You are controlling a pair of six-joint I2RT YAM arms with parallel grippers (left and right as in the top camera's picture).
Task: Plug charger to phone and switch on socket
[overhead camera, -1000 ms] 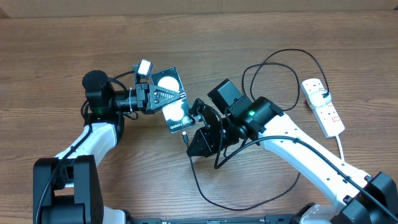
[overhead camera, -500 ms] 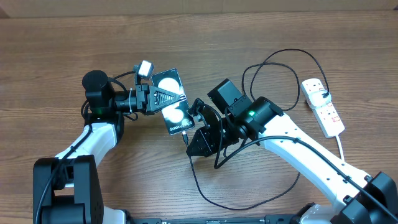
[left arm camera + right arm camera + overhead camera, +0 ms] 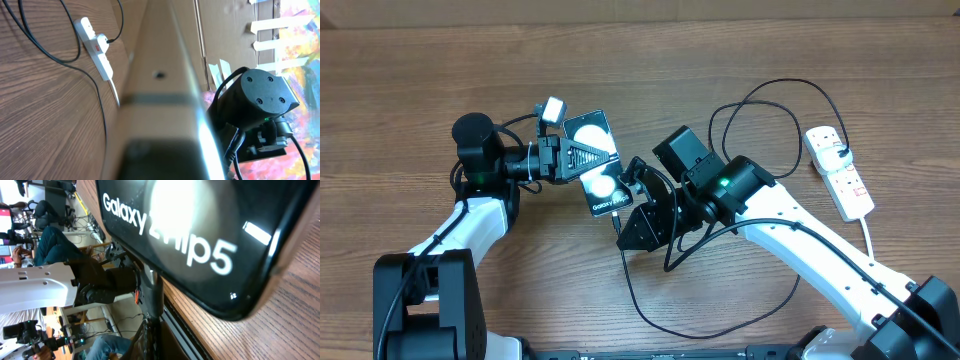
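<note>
My left gripper (image 3: 578, 160) is shut on the black phone (image 3: 600, 170) and holds it tilted above the table, its "Galaxy" end toward the right arm. In the left wrist view the phone (image 3: 160, 100) is a blurred edge-on bar. In the right wrist view its glossy face (image 3: 200, 225) fills the top. My right gripper (image 3: 625, 218) is shut on the charger's small black connector (image 3: 151, 297), which points at the phone's lower edge and sits right against it. The black cable (image 3: 720, 333) loops across the table to the white power strip (image 3: 842, 175).
The power strip lies at the far right with its white cord (image 3: 869, 240) running toward the front edge; it also shows in the left wrist view (image 3: 95, 47). A second cable loop (image 3: 770, 95) lies behind the right arm. Bare wood table (image 3: 420, 80) surrounds the arms.
Almost nothing: the phone's lower end and my right gripper have shifted very slightly toward each other. Both arms hold their grips.
</note>
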